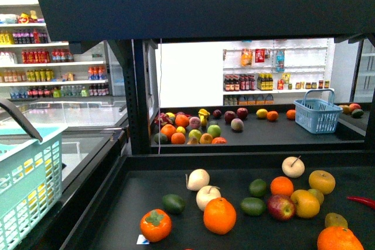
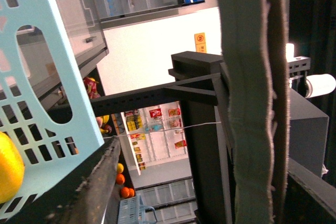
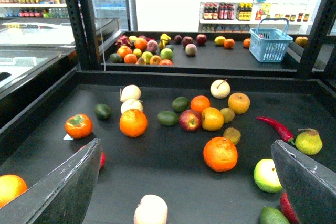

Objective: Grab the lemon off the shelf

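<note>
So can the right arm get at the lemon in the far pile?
Probably not from here: the lemon sits packed among other fruit on the far tray, beyond the near tray's back wall, while the open right gripper hovers over the near tray.

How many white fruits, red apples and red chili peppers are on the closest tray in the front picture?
White fruits: 3
Red apples: 1
Red chili peppers: 1
Total: 5
</note>
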Robot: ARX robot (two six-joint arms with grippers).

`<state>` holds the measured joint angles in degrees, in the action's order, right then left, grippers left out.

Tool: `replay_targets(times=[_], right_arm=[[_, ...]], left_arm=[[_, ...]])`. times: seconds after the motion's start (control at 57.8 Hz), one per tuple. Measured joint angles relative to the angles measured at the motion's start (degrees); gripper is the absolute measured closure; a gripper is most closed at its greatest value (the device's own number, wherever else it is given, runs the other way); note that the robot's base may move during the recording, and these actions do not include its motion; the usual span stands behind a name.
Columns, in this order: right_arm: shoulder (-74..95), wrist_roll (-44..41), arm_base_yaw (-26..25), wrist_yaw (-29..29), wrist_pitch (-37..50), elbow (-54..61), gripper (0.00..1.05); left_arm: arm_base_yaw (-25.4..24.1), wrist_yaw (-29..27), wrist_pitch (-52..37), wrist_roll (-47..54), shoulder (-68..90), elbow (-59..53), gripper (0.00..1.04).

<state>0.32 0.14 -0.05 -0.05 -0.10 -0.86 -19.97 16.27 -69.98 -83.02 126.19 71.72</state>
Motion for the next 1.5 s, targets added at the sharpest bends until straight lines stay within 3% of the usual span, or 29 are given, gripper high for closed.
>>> replay_targets(times=[0.121, 0.467, 0.899, 0.986, 1.141, 1.228, 1.314, 1.435, 1.504], right_arm=[[0.0, 0.0, 0.0, 0.0, 0.0, 0.0, 0.07], [0.0, 0.0, 0.0, 0.0, 0.0, 0.0, 0.07], [0.0, 0.0, 0.0, 0.0, 0.0, 0.0, 0.07], [0.0, 0.0, 0.0, 0.0, 0.0, 0.0, 0.07], [0.0, 0.0, 0.0, 0.0, 0.0, 0.0, 0.07], [0.0, 0.0, 0.0, 0.02, 0.0, 0.0, 0.07], [0.0, 0.0, 0.0, 0.0, 0.0, 0.0, 0.07], [0.0, 0.0, 0.0, 0.0, 0.0, 0.0, 0.07], [0.0, 0.0, 0.0, 0.02, 0.0, 0.0, 0.07]], left_arm=[[-0.15, 0.07, 2.95, 0.63, -1.64, -0.57, 0.07], [-1.07, 1.01, 9.51, 2.03, -10.16, -3.48, 0.08], [-3.65, 3.28, 30.58, 10.6, -27.26, -12.17, 0.08], [-3.72, 2.49, 39.19, 16.74, -32.98, -13.18, 0.08], [-0.31, -6.25, 57.13, 39.12, -50.12, -17.81, 0.08], [4.98, -11.87, 65.02, 54.18, -64.74, -24.81, 0.08], [11.69, -18.29, 70.84, 61.83, -77.55, -30.03, 0.08], [18.86, -15.89, 69.46, 74.62, -91.17, -38.25, 0.3], [19.82, -15.8, 72.35, 78.75, -98.77, -43.21, 0.42]])
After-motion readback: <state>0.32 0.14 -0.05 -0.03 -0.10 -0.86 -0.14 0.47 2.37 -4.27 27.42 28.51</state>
